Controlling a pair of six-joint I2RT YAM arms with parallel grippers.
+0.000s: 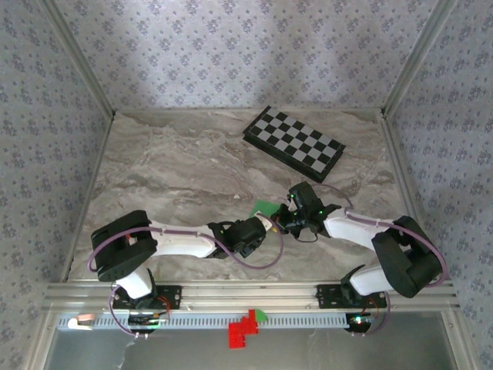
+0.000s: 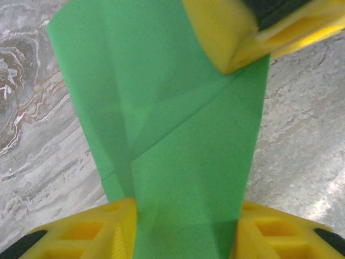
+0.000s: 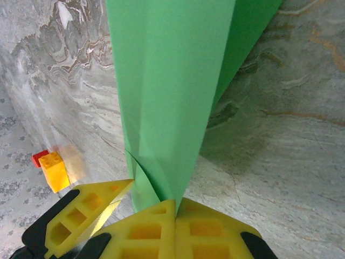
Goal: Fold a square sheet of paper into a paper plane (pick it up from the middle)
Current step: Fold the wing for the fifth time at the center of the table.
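The bright green sheet of paper (image 1: 266, 206) is folded into a long narrow shape with layered diagonal creases (image 2: 161, 108) and is held just above the marble table, between the two arms. My right gripper (image 3: 176, 208) is shut on one end of it, the paper (image 3: 167, 81) pinched between the yellow fingers. My left gripper (image 2: 186, 216) has its jaws apart, and the folded paper fills the gap between them. A right finger (image 2: 226, 32) shows at the paper's far end in the left wrist view. In the top view the left gripper (image 1: 269, 223) and the right gripper (image 1: 280, 220) nearly meet.
A black-and-white checkerboard (image 1: 294, 139) lies at the back right of the table (image 1: 169, 169). A small orange block (image 3: 55, 170) with a red brick (image 3: 39, 157) behind it sits near the patterned wall. Red bricks (image 1: 245, 327) lie on the front rail.
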